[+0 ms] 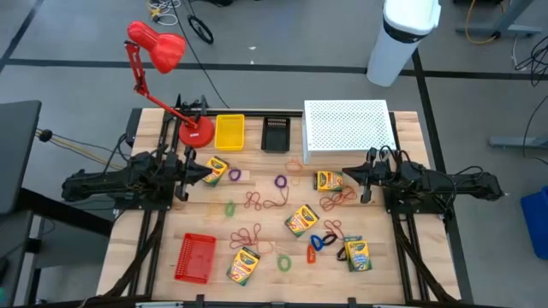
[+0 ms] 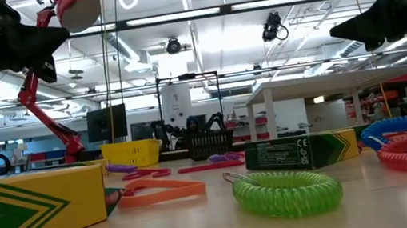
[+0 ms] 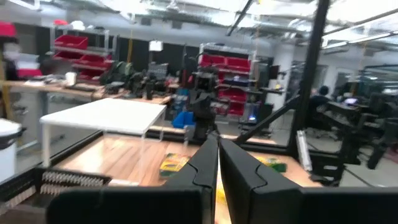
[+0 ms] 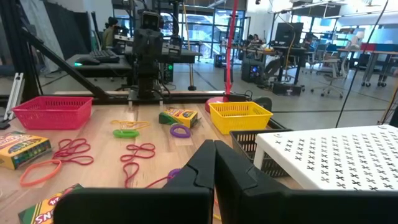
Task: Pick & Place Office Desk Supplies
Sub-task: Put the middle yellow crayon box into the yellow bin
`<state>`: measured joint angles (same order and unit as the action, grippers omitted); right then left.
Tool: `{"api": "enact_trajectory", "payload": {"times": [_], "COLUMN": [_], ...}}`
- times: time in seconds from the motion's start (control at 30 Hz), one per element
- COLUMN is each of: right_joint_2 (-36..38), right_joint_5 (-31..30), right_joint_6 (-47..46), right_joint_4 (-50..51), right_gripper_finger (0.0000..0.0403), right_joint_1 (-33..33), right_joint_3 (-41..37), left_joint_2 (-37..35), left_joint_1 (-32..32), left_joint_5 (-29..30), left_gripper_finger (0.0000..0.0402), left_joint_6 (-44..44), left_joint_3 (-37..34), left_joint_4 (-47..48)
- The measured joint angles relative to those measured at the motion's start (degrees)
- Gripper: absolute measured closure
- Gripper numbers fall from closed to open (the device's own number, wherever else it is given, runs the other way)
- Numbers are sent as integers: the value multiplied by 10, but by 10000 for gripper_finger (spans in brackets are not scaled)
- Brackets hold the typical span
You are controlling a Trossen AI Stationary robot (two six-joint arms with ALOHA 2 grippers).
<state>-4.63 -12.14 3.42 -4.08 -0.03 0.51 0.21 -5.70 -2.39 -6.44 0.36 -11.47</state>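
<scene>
Both arms reach level toward the middle from opposite sides, above the surface (image 1: 265, 257). The left gripper (image 1: 205, 173) and right gripper (image 1: 346, 174) are each pressed together, holding nothing. Crayon boxes (image 1: 301, 220), rubber bands (image 1: 265, 202) and loops (image 1: 283, 263) lie scattered between them

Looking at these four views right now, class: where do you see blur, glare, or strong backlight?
Low view: bright ceiling lights backlight both arms into silhouettes; the nearest crayon box is soft, close to the lens. Left wrist view: the background is smeared, the left gripper fairly sharp. Right wrist view: fairly sharp, the yellow basket crisp. High view: evenly lit, soft shadows under the lamp.
</scene>
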Motion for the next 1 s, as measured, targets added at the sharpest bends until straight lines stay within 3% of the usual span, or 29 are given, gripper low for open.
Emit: {"api": "enact_trajectory", "payload": {"times": [0.33,0.5,0.67,0.83,1.0], "right_joint_2": [0,0,0,0,-20], "right_joint_5": [-25,-25,-12,42,137], "right_joint_6": [0,-20,-29,-84,-82], "right_joint_4": [-2,-6,-32,-116,-273], "right_gripper_finger": [397,397,397,397,397], "right_joint_1": [0,0,0,0,0], "right_joint_3": [0,0,0,0,0], "left_joint_2": [16,23,38,59,79], "left_joint_1": [1,1,1,1,1], "left_joint_5": [-10,38,5,-6,-6], "left_gripper_finger": [396,378,371,393,396], "left_joint_6": [28,12,31,58,65], "left_joint_3": [0,0,0,0,0], "left_joint_4": [14,4,11,10,10]}}
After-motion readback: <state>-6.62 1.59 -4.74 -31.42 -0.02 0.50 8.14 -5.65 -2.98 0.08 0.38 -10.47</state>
